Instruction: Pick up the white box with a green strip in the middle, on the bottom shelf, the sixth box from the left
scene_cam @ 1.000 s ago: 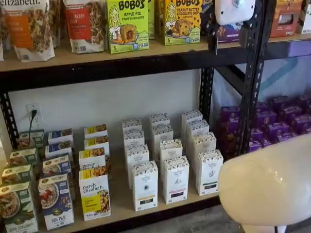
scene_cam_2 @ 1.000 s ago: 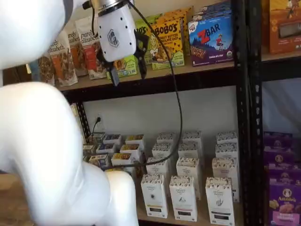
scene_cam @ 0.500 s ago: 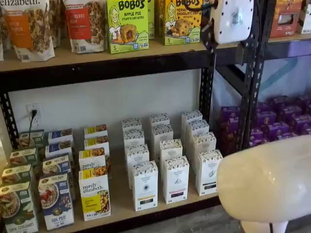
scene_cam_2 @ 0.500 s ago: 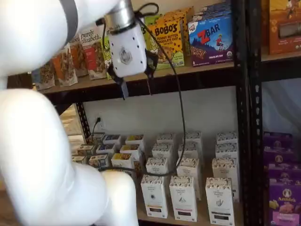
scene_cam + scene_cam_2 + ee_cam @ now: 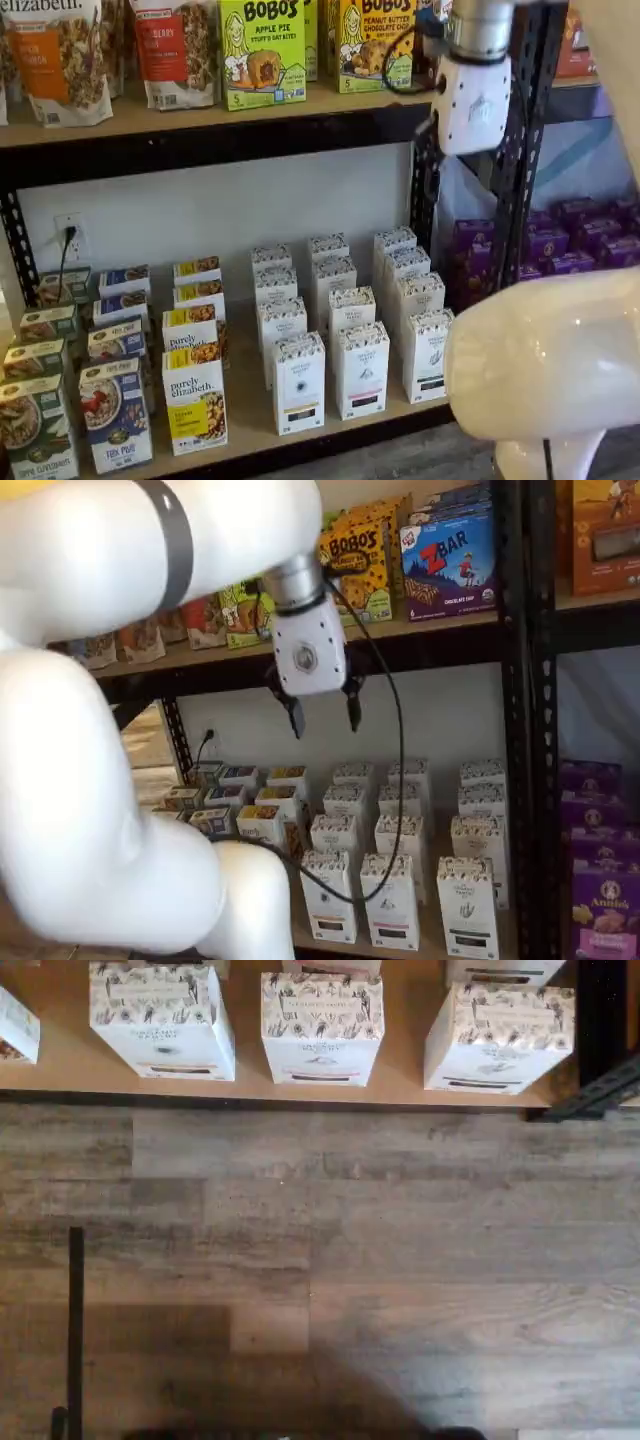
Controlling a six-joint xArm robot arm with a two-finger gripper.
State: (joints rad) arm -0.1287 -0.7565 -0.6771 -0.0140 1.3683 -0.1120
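The white box with a speckled top band and a dark strip low on its front stands at the right end of the front row on the bottom shelf. It also shows in a shelf view and in the wrist view, beside the black rack post. My gripper hangs in the air well above the white boxes, just below the upper shelf. Its two black fingers stand apart, open and empty. In a shelf view only its white body shows clearly.
Two similar white boxes stand left of the target, with more rows behind. A purely elizabeth box and cereal boxes stand further left. Bobo's boxes stand on the upper shelf. Purple boxes sit right of the rack post. The arm's white link fills the foreground.
The gripper has come down from the height of the upper shelf's goods to just below that shelf, moving toward the white boxes' side. No box has moved.
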